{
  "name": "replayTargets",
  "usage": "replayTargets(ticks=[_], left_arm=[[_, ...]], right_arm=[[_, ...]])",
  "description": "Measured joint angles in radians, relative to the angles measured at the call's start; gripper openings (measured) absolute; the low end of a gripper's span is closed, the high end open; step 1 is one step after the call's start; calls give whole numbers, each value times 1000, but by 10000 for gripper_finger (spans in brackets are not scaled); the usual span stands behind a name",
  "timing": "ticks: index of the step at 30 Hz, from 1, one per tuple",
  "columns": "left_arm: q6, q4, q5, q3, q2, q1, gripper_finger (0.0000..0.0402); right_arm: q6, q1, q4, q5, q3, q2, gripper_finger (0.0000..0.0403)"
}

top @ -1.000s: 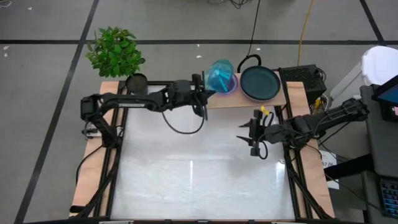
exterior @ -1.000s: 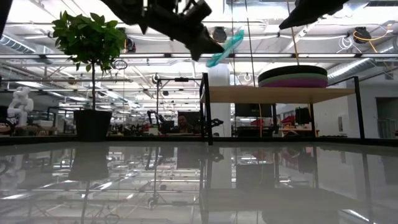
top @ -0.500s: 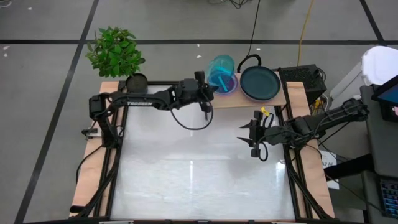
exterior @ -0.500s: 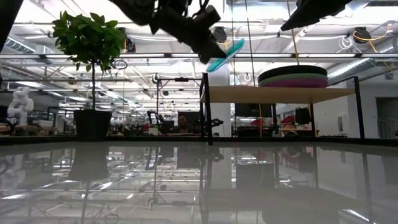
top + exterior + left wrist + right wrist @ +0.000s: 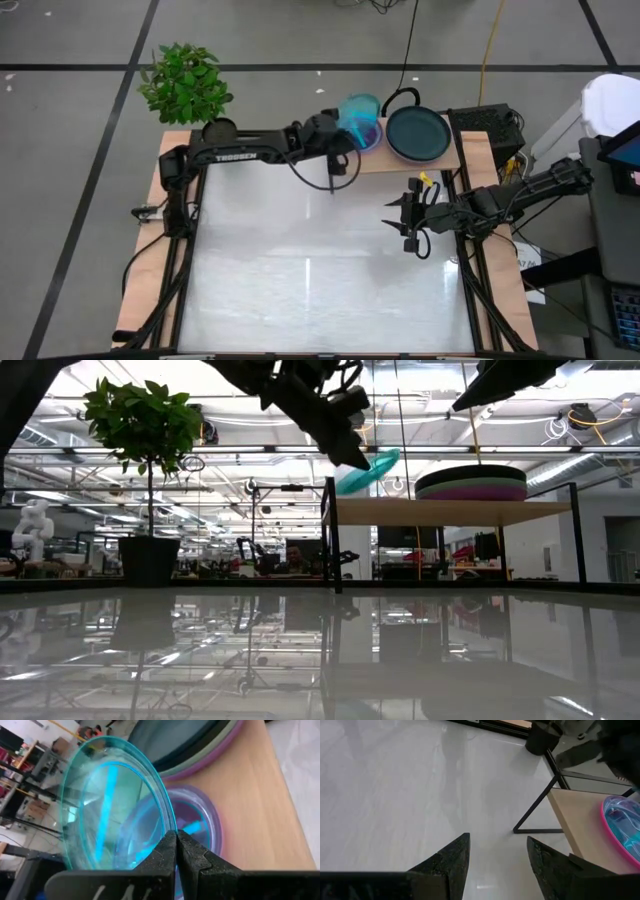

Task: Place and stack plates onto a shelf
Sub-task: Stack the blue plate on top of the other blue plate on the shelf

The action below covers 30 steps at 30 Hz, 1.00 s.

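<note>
My left gripper point(image 5: 340, 142) is shut on a translucent cyan plate point(image 5: 360, 108), which it holds tilted above the left end of the light-wood shelf point(image 5: 445, 160). Under it on the shelf lies a pink plate point(image 5: 205, 820) with cyan showing inside it point(image 5: 622, 822). Beside that is a stack point(image 5: 470, 483) with a black plate point(image 5: 417, 134) on top and pale green and purple ones below. My right gripper point(image 5: 405, 222) is open and hovers over the right part of the table, touching nothing. My left gripper pinches the cyan plate's rim point(image 5: 167, 827) between its two fingers point(image 5: 195, 862), at the edge nearest the arm. It comes from the table's left, slanting down. The plate is lifted clear and tilted, its far edge higher point(image 5: 367, 470), over the pink plate.
A potted plant point(image 5: 185, 80) stands at the table's far left corner. The shelf's dark metal legs point(image 5: 535, 815) stand on the white table top point(image 5: 310, 270). Wooden rails point(image 5: 145, 290) run along the sides.
My left arm has reached further right toward the shelf and come down. The cyan plate has dropped closer to the pink plate and now sits over the shelf's left end, less steeply tilted. The gripper has stayed shut on it.
</note>
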Motion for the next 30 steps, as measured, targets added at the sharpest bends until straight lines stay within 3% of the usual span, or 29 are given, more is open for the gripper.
replayTargets(ticks=[15,30], left_arm=[[-31,6,-13,0,3,9,15],[-57,0,56,0,3,26,28]], right_arm=[[-10,0,-5,0,0,0,180],[-22,0,-4,1,0,0,180]])
